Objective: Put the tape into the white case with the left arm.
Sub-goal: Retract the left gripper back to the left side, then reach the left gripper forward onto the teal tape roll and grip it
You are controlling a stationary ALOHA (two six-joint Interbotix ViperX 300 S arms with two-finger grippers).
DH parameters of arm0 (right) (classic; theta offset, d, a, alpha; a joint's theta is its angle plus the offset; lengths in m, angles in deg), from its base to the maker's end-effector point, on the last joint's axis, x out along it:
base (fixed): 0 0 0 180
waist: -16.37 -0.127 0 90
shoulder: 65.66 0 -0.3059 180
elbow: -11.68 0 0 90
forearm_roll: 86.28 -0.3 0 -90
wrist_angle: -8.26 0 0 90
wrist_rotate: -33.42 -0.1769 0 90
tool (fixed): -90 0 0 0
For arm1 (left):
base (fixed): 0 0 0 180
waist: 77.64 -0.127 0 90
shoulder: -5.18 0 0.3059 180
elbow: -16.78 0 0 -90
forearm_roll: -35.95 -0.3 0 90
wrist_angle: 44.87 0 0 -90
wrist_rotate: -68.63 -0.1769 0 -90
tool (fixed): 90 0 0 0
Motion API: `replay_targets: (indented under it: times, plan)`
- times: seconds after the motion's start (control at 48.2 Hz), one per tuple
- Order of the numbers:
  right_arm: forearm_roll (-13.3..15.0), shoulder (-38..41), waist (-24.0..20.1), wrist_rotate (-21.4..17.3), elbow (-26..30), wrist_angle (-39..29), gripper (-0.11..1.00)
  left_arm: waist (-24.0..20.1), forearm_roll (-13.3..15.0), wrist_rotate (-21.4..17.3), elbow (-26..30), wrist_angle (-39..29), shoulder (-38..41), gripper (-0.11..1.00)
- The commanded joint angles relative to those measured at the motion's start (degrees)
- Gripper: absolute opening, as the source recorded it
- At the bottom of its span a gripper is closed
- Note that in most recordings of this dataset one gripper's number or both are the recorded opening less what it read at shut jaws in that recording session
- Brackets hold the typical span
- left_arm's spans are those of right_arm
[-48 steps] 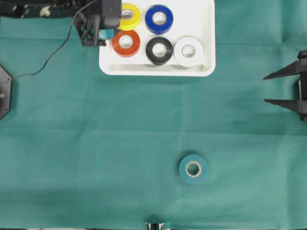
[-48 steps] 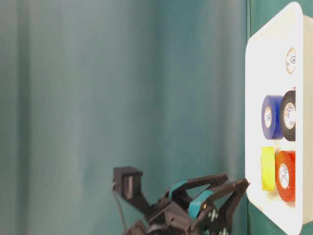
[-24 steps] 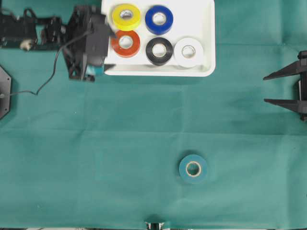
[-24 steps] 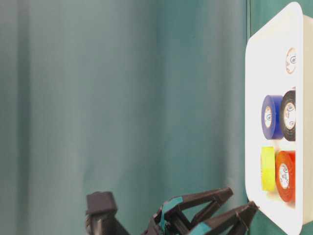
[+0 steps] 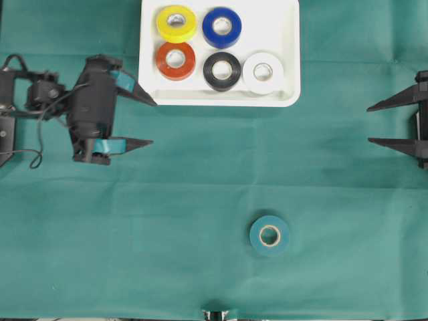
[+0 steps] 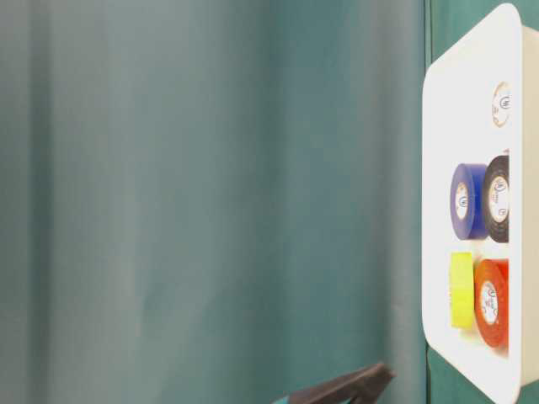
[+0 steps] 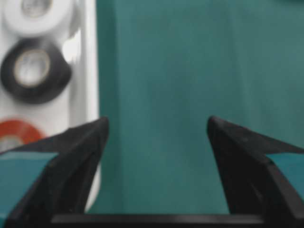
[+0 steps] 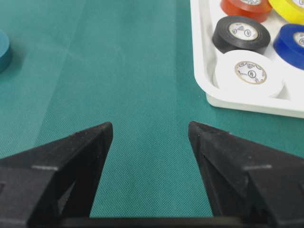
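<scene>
- The left hand (image 5: 152,123) now sits beside the lower left corner of the case (image 5: 289,40), out over the green cloth; a second ago it hung over the case's upper left corner, by the yellow roll (image 5: 176,23) and red roll (image 5: 175,60).
- Its prongs stand released and wide, with nothing between them; the wrist view shows only bare cloth in the gap, the case rim at its left.
- In the table-level view only one prong tip shows at the bottom edge, where the whole hand was in view before.
- Five rolls lie in the case: yellow, blue (image 5: 222,27), red, black (image 5: 222,70) and white (image 5: 263,72). None has shifted over the last second.
- The teal roll (image 5: 269,235) lies flat on the bench, well apart from the case and from both hands, unmoved.
- The right hand (image 5: 368,124) rests at the right edge, prongs wide apart and empty, just as it was.
- Judgement: the left arm has pulled off the case with nothing in its grip, so a delivery looks finished. The teal roll is the one tape left out, but the likely next step is the left arm drawing back further left, away from it.
- The prongs point toward the right of the overhead view, roughly toward the open cloth, with nothing in the way.
</scene>
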Motion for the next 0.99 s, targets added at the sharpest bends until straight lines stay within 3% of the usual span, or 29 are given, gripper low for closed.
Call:
replay_targets:
  times: [0.0, 0.145, 0.415, 0.974]
  plan:
    - [0.2, 0.4, 0.2, -0.1, 0.5, 0.6, 0.98, 1.2, 0.2, 0.4, -1.6, 5.4, -3.0, 0.83]
    - [0.2, 0.4, 0.2, -0.1, 0.5, 0.6, 0.98, 3.3, 0.2, 1.5, -4.8, 9.8, -6.9, 0.83]
    - [0.2, 0.4, 0.4, -0.1, 0.5, 0.6, 0.98, 5.3, 0.2, 3.7, -8.5, 10.7, -11.0, 0.83]
    - [0.2, 0.4, 0.5, -0.1, 0.5, 0.6, 0.98, 6.3, 0.1, 4.7, -4.8, 10.7, -4.1, 0.82]
